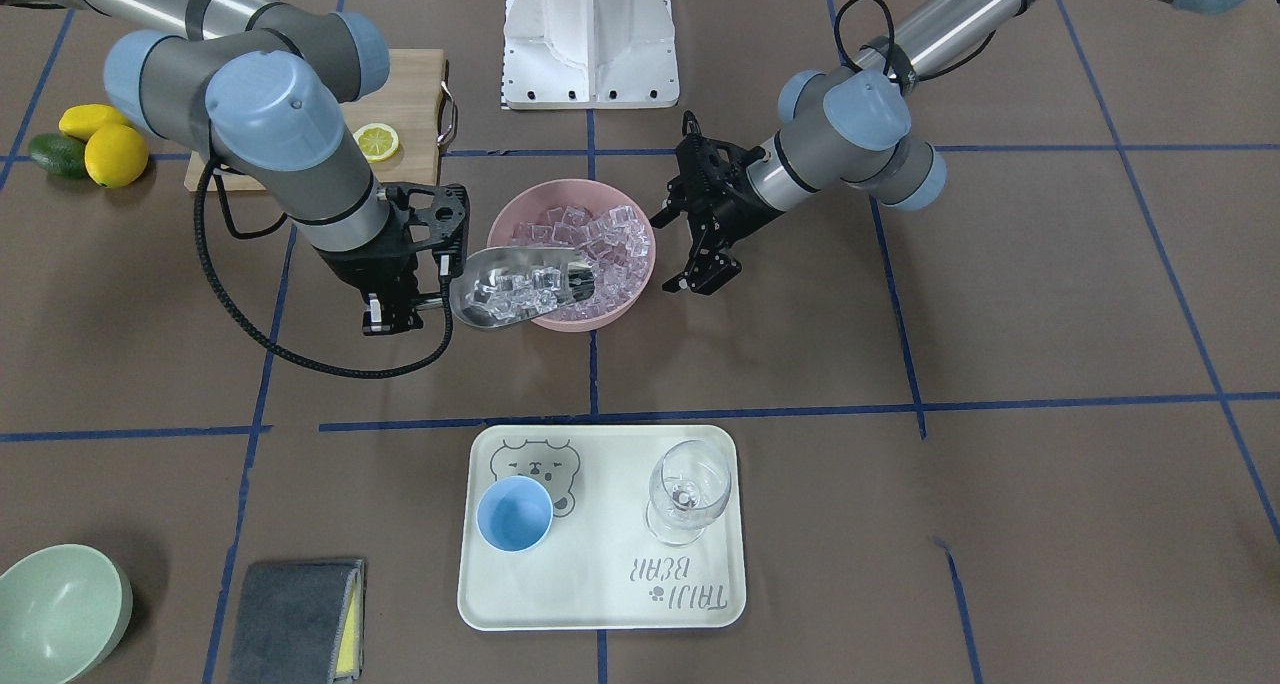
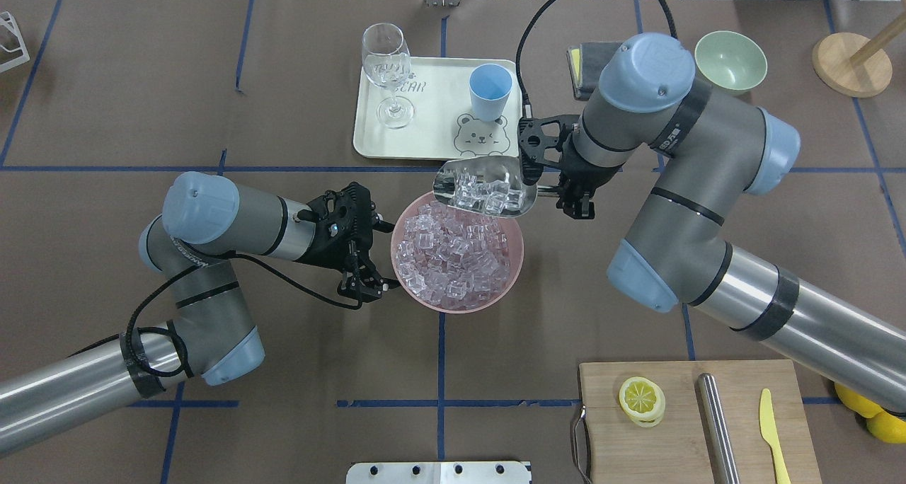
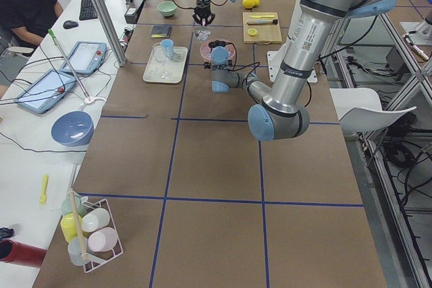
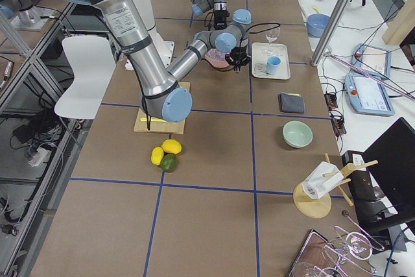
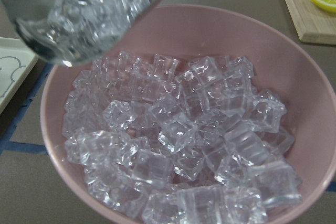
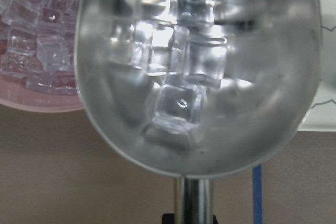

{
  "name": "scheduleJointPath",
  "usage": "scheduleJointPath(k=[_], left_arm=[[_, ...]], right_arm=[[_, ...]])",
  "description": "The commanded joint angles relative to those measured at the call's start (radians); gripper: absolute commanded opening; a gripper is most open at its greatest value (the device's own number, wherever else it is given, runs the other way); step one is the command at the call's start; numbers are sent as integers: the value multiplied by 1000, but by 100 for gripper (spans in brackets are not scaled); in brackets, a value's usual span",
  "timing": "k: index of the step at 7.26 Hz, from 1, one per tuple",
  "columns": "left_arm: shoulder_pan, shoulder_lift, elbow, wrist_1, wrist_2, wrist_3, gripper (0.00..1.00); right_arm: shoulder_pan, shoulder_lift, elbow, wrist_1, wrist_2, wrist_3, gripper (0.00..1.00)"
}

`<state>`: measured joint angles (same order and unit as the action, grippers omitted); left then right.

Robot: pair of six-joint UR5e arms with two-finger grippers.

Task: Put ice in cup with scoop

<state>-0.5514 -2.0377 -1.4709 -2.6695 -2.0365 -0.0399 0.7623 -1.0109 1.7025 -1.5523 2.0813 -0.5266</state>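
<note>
My right gripper is shut on the rod handle of the steel scoop. It holds the scoop level just above the far rim of the pink bowl. Several ice cubes lie in the scoop's trough; many more ice cubes fill the bowl. The light-blue cup stands upright and empty on the white tray, beyond the scoop. My left gripper is open and empty beside the bowl's left side. In the front view the scoop overhangs the bowl's edge, with the cup nearer the camera.
A clear wine glass stands on the tray left of the cup. A pale green bowl and a grey cloth lie at the far right. A cutting board with lemon slice, steel rod and yellow knife is at the near right.
</note>
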Motion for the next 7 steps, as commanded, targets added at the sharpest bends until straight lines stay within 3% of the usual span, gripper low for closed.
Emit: scheduleJointPath(k=[1, 3, 5, 7], left_arm=[[-31, 66, -55, 11, -5, 0, 100], [-97, 143, -110, 10, 4, -3, 99], [-259, 191, -123, 82, -8, -64, 100], [-352, 221, -169, 147, 2, -64, 100]], right_arm=[[44, 0, 2, -9, 38, 34, 0], [103, 5, 5, -12, 94, 122, 0], [147, 9, 5, -15, 97, 207, 0], [176, 14, 23, -109, 99, 250, 0]])
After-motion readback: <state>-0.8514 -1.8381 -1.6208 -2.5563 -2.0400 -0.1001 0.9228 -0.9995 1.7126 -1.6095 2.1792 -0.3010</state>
